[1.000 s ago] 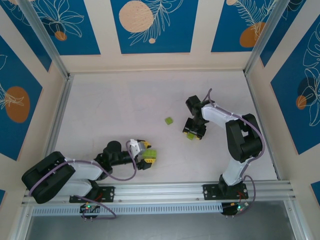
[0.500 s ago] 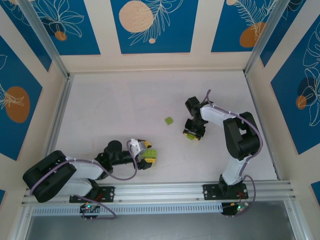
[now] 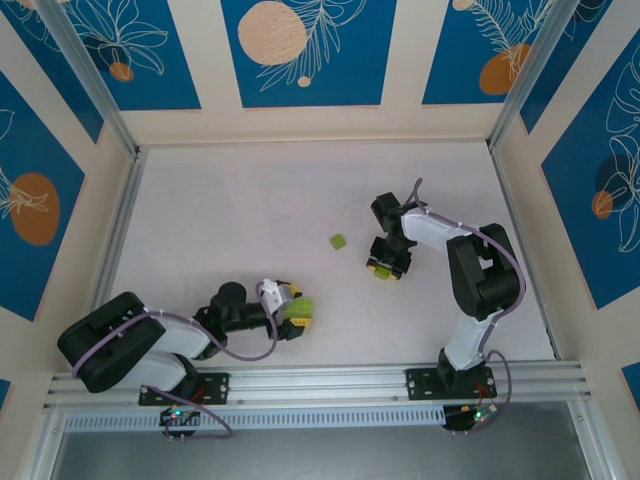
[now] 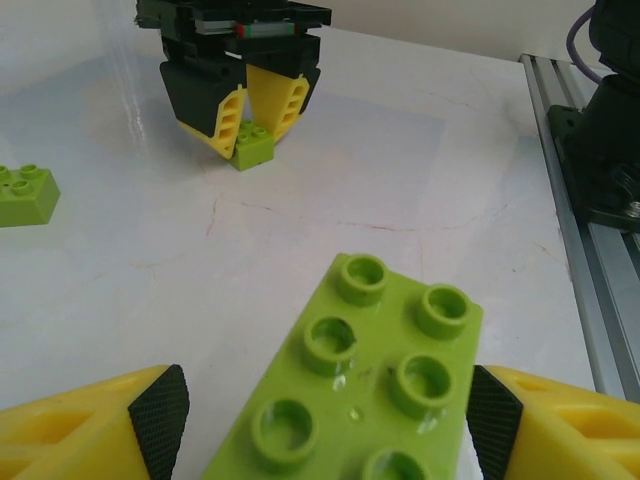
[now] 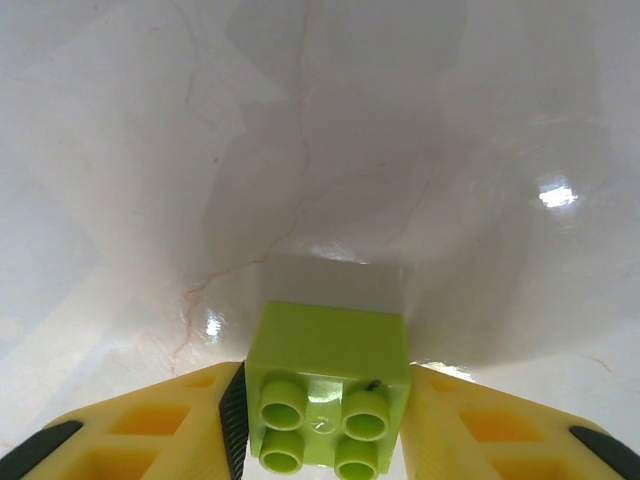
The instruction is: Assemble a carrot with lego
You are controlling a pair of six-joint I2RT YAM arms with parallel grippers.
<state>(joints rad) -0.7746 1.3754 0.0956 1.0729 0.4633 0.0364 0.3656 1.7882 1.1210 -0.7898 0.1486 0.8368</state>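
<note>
Joining step: the two held bricks are judged the next pair to mate; the carrot is not yet built, and the three lime-green bricks seen lie apart.
Left gripper (image 3: 298,314): nearest the bases and well above the table (image 3: 220,220). The jaws are wide open around the long brick (image 4: 362,380), with a gap between the left finger and its long side.
Long brick: two rows of studs face up and it tilts slightly. It points toward the right gripper, well apart from it.
Left arm advice: level the studs before mating. Hold this brick as the fixed base and do not open the jaws further.
Right gripper (image 3: 388,264): farther out on the right, pointing down. The jaws are closed narrowly on the small brick (image 5: 328,375), a four-stud square gripped on two opposite sides.
Small brick: at or just off the table. Contact cannot be told.
Right arm advice: lift clear first, then carry the brick across. Square its edges to the long brick and seat it over four studs at one end. Press straight down, since a skewed press is likely to twist the brick out of the fingers.
Loose brick (image 3: 339,241): farthest out, flat on the table, studs up, near the right gripper's left side. Leave it for a later layer and route the carry around it.
</note>
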